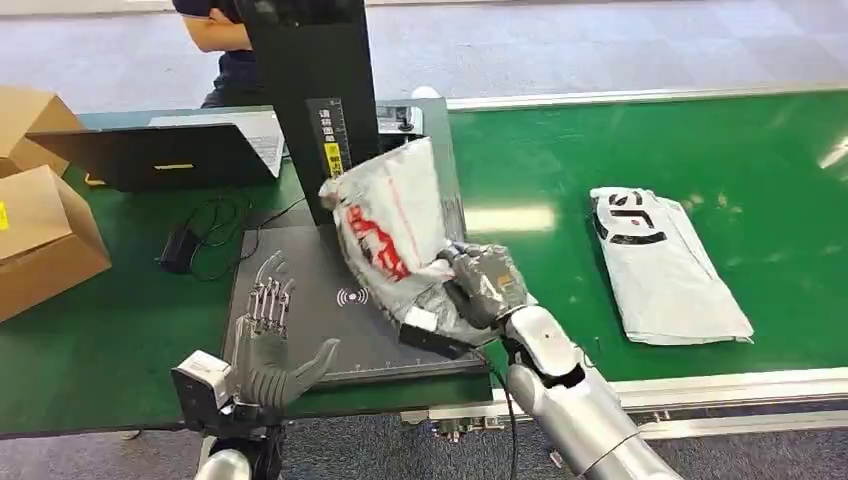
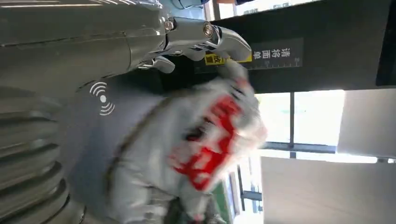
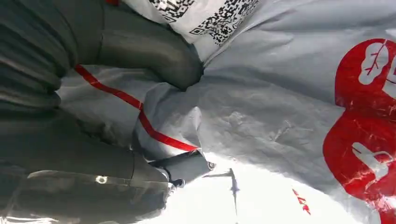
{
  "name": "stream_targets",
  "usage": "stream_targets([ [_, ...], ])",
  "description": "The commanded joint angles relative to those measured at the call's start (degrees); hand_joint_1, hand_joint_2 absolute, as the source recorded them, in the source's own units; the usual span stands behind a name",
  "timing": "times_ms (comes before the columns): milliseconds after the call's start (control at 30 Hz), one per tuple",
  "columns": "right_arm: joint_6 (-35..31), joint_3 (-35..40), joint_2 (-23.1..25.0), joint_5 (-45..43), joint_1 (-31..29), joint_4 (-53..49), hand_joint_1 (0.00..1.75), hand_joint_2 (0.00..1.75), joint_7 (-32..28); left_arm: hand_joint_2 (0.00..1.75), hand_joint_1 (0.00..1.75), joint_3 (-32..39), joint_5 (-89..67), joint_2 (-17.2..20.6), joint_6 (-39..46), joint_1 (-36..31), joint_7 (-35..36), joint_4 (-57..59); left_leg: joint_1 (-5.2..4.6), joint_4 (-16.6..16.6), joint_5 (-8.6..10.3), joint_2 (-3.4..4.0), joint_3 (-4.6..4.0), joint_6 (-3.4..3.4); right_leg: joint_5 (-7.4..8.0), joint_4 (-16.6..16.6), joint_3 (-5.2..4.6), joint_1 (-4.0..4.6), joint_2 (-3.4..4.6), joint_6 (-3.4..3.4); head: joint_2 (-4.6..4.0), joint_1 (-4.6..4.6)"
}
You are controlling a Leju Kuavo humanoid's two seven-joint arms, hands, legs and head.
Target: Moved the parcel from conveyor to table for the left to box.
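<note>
The parcel (image 1: 392, 232), a grey bag with red print, stands tilted up in the right robot hand (image 1: 483, 287), its lower end in the grip and its top leaning toward the black post (image 1: 315, 100). It hangs over the dark scan pad (image 1: 330, 330) on the worktop (image 1: 110, 340), not lying flat on it. The right wrist view adds what the head view cannot: the thumb (image 3: 154, 56) pressed into the crumpled plastic beside a label with square codes (image 3: 210, 14), and a red strip (image 3: 140, 116) running across the bag under the fingers. The left wrist view shows the parcel (image 2: 196, 149) blurred, with the pad's wave mark (image 2: 102, 98) and the post's label beyond the fingertips (image 2: 224, 39).

The left robot hand (image 1: 268, 345) holds nothing; its fingers are spread wide and upright over the pad's near left corner, well apart from the parcel.

Right of the right robot hand, a second grey bag (image 1: 665, 262) lies flat on the green conveyor (image 1: 700, 150). Far left of the left robot hand are cardboard boxes (image 1: 40, 220) and a laptop (image 1: 160, 155). A person (image 1: 225, 45) stands behind the post.
</note>
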Motion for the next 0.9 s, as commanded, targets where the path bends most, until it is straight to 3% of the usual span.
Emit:
stream_targets([
  [33,4.4,19.8,-4.9,-4.5,-7.6,9.3,1.75,1.75,-8.5,1.75,0.00,1.9,0.2,0.3,0.1,-1.2,0.4,3.5,-0.05,-0.1,0.13,-0.02,-0.06,0.05,0.13,-0.1,-0.05,-0.04,0.03,-0.03,0.00,0.02],
  [233,5.5,25.1,-7.4,-9.4,-6.9,10.3,1.75,1.75,-12.0,1.75,0.00,1.6,-0.4,-0.7,-1.0,-0.6,1.2,2.5,-0.02,-0.1,0.14,-0.10,-0.03,0.05,0.12,-0.1,0.02,-0.07,-0.05,-0.05,0.00,0.02],
  [333,4.2,27.5,-6.5,-10.1,-6.7,11.8,1.75,1.75,-13.0,1.75,0.00,1.6,-0.9,-1.3,-1.9,-1.4,1.9,3.3,-0.01,0.0,0.09,-0.12,0.02,0.04,0.06,-0.1,0.08,-0.06,-0.09,-0.03,0.00,0.00],
  [500,-7.9,30.3,1.5,-11.3,-7.9,20.0,1.75,1.75,-13.2,1.75,0.00,1.0,-1.3,-2.0,-3.6,-2.4,2.2,4.4,-0.01,-0.1,0.14,-0.02,0.08,0.01,0.13,-0.1,0.08,-0.06,0.03,-0.08,0.00,0.02],
  [767,-9.2,30.7,2.5,-11.8,-8.5,20.5,1.75,1.75,-12.9,1.75,0.00,1.0,-1.3,-1.9,-3.7,-2.5,2.4,4.2,-0.02,0.0,0.19,-0.01,0.03,-0.02,0.16,0.0,-0.04,0.02,0.03,-0.13,0.00,0.00],
  [833,-17.2,30.6,5.2,-12.2,-8.5,20.8,1.75,1.75,-13.5,1.75,0.00,0.7,-1.0,-2.0,-4.3,-2.8,2.7,4.2,-0.02,0.0,0.14,0.10,0.06,-0.04,0.13,0.1,-0.04,0.01,0.13,-0.10,0.00,0.02],
  [900,-21.0,30.2,7.3,-12.8,-8.4,21.0,1.75,1.75,-13.0,1.75,0.00,0.6,-0.9,-2.2,-4.5,-3.2,2.9,4.5,-0.02,-0.1,0.23,0.19,0.00,-0.04,0.25,0.0,-0.14,0.01,0.25,-0.14,0.00,0.02],
])
